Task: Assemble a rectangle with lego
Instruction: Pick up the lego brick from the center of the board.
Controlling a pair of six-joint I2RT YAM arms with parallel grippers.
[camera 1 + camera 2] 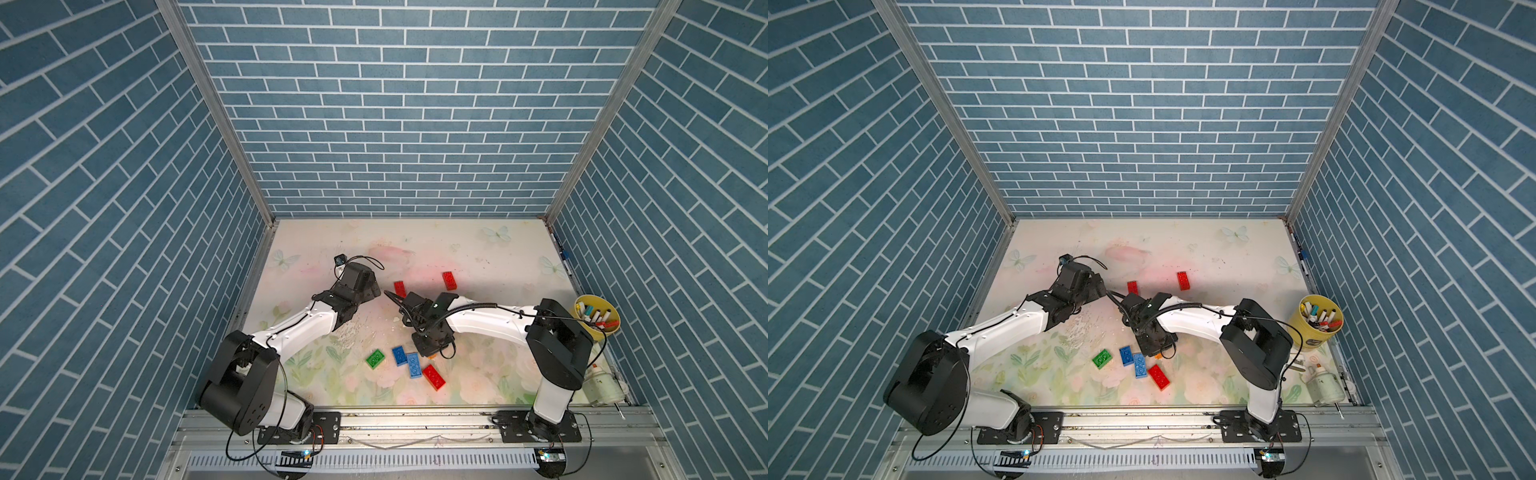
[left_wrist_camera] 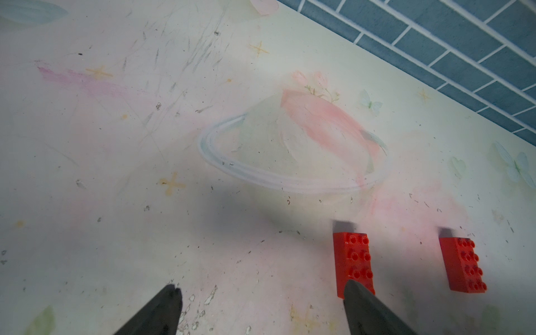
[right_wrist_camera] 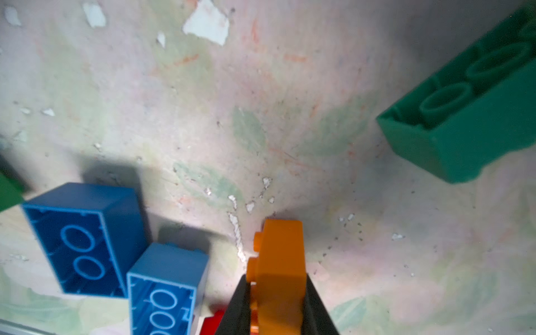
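My right gripper [image 3: 275,280] is shut on an orange lego brick [image 3: 278,255], which stands on edge between the fingers, low over the mat. In both top views only a sliver of orange [image 1: 433,355] shows under that gripper [image 1: 432,351]. Beside it lie a dark blue brick [image 1: 400,355], a light blue brick [image 1: 413,365], a red brick [image 1: 434,376] and a green brick [image 1: 375,359]. A second green brick [image 3: 464,116] lies on its long side. My left gripper [image 2: 262,293] is open and empty, one finger [image 2: 368,310] in front of a red brick [image 2: 352,261]; another red brick [image 2: 462,265] lies further on.
A yellow cup of marker pens [image 1: 596,318] stands at the right edge of the mat. A white bottle-like object [image 1: 602,384] lies in the front right corner. Blue brick-pattern walls enclose three sides. A metal rail [image 1: 415,422] runs along the front.
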